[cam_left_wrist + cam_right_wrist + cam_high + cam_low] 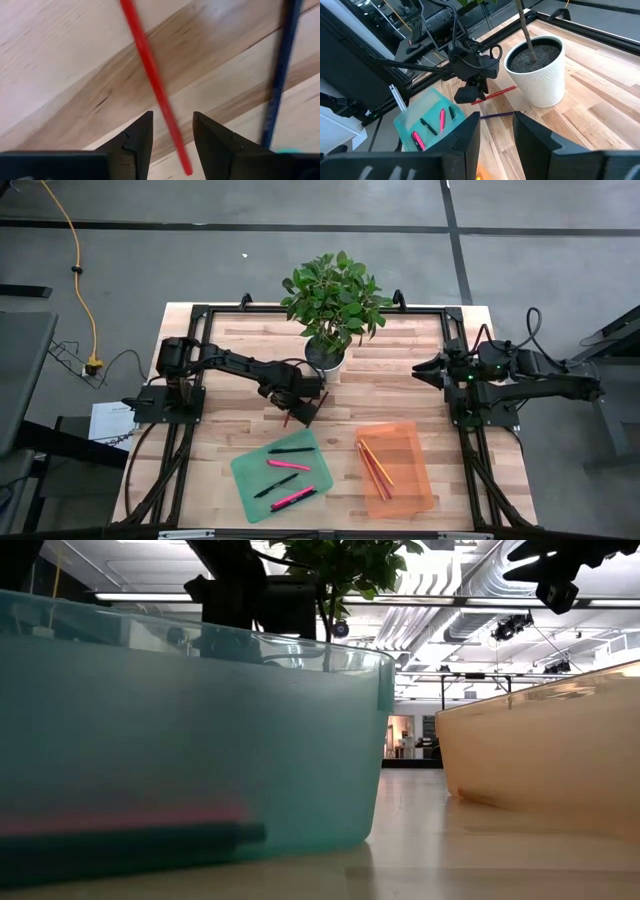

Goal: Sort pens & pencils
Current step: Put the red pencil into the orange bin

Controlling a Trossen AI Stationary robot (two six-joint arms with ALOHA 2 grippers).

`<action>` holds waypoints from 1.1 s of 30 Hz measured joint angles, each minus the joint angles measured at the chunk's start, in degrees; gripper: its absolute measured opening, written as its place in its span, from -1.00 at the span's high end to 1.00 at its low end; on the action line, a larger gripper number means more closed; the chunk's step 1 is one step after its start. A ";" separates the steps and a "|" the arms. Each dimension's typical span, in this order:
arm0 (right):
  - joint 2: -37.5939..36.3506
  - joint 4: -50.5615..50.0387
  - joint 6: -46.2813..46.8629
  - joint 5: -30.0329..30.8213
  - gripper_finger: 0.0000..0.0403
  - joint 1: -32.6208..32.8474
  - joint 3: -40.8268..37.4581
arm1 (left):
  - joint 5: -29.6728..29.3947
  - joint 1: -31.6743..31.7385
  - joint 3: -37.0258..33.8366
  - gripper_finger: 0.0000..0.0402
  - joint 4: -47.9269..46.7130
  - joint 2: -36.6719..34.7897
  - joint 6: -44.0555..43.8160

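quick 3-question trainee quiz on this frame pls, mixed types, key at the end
1. True or false: the left end effector is open, with the red pencil lying between its fingers.
2. Which bin holds the pens? A) green bin B) orange bin
3. Fill in: the right end effector waits near the table's right edge, beside the ____ plant.

Key: 1 true; 2 A; 3 potted
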 joint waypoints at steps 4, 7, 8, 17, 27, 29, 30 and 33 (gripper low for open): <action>0.00 0.01 -0.19 0.01 0.47 0.00 0.00 | -0.15 0.04 0.00 0.37 -0.41 0.00 0.04; 0.00 0.00 -0.21 0.02 0.47 0.01 0.00 | -0.21 0.04 0.00 0.37 -0.51 0.00 0.15; 0.00 0.02 -0.21 0.02 0.47 0.00 0.00 | -0.39 0.04 0.00 0.37 -0.49 0.00 0.18; 0.00 0.00 -0.43 0.02 0.47 0.00 0.00 | -0.59 0.04 0.00 0.37 -1.80 -0.02 0.20; 0.00 0.00 -0.59 0.02 0.47 0.00 0.00 | -0.61 0.04 0.00 0.37 -1.67 -0.04 0.29; 0.00 0.00 -0.60 0.02 0.47 0.00 0.00 | -0.61 0.04 0.00 0.37 -1.56 -0.06 0.40; 0.00 0.00 -0.62 0.02 0.47 0.01 0.00 | -0.61 0.04 0.00 0.37 -1.56 -0.07 0.41; 0.00 -0.01 -0.65 0.04 0.47 0.01 0.00 | -0.61 0.04 0.00 0.37 -1.38 0.21 0.40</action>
